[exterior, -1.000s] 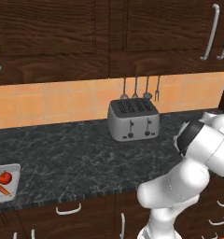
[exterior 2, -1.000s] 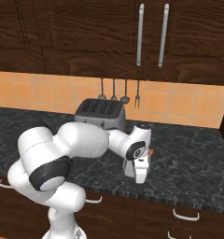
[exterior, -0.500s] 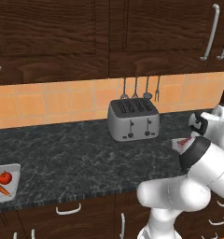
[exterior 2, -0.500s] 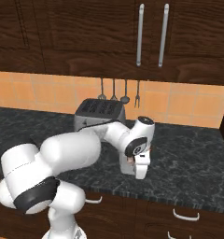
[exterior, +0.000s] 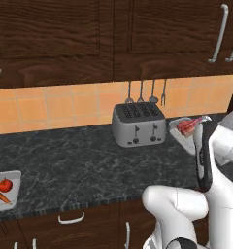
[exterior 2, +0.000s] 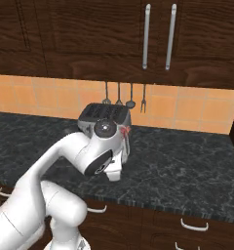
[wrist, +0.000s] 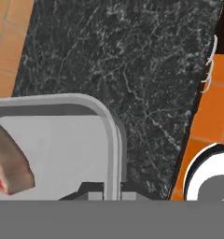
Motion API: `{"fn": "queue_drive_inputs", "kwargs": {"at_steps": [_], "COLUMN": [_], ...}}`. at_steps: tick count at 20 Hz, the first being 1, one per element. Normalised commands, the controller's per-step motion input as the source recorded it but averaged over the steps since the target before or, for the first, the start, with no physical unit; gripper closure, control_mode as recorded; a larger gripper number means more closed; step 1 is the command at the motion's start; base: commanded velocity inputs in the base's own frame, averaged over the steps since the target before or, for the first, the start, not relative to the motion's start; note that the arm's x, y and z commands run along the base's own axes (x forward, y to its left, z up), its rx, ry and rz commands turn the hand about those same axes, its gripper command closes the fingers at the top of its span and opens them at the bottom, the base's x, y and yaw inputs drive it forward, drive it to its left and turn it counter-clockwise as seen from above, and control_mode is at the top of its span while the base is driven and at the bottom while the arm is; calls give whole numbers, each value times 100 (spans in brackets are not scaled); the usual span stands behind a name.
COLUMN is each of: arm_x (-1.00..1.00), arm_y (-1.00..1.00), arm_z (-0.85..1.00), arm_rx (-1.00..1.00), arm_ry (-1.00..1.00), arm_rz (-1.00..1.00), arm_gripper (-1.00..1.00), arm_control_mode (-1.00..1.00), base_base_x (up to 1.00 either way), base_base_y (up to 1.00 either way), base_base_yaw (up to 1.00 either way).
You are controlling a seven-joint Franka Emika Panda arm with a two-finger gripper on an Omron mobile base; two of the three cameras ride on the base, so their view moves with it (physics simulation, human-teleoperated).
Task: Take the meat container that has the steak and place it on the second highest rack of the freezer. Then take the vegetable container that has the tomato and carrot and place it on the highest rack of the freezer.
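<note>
1. Lifted since a second ago, the meat container [exterior: 182, 130] now rides about level above the worktop [exterior: 79, 165], right of the toaster [exterior: 138, 124].
2. Gripper [wrist: 112, 190] clenches its rim; the steak [exterior: 189, 125] could slide out.

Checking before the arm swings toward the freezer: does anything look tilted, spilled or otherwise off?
The meat container is lifted off the counter and held about level, the steak riding in its far part. The gripper pinches only its rim. Nothing has spilled; the tomato and carrot lie undisturbed.
</note>
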Motion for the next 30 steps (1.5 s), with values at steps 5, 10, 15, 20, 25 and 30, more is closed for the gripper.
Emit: {"fn": "queue_drive_inputs", "kwargs": {"at_steps": [5,10,15,20,25,30], "arm_x": [-59,-28,-47,-20,0,0], "arm_y": [100,99,36,15,0,0], "arm_z": [100,75,10,-8,0,0], "arm_rx": [-10,9,2,0,0,0], "arm_ry": [-10,2,0,0,0,0], "arm_rz": [2,4,9,1,0,0], "arm_gripper": [100,100,100,100,100,100], "arm_control_mode": [-100,-100,-100,100,100,100], "base_base_x": [0,0,0,-80,-95,-44], "base_base_y": [0,0,0,42,39,7], "base_base_yaw": [0,0,0,-19,-79,-92]}}
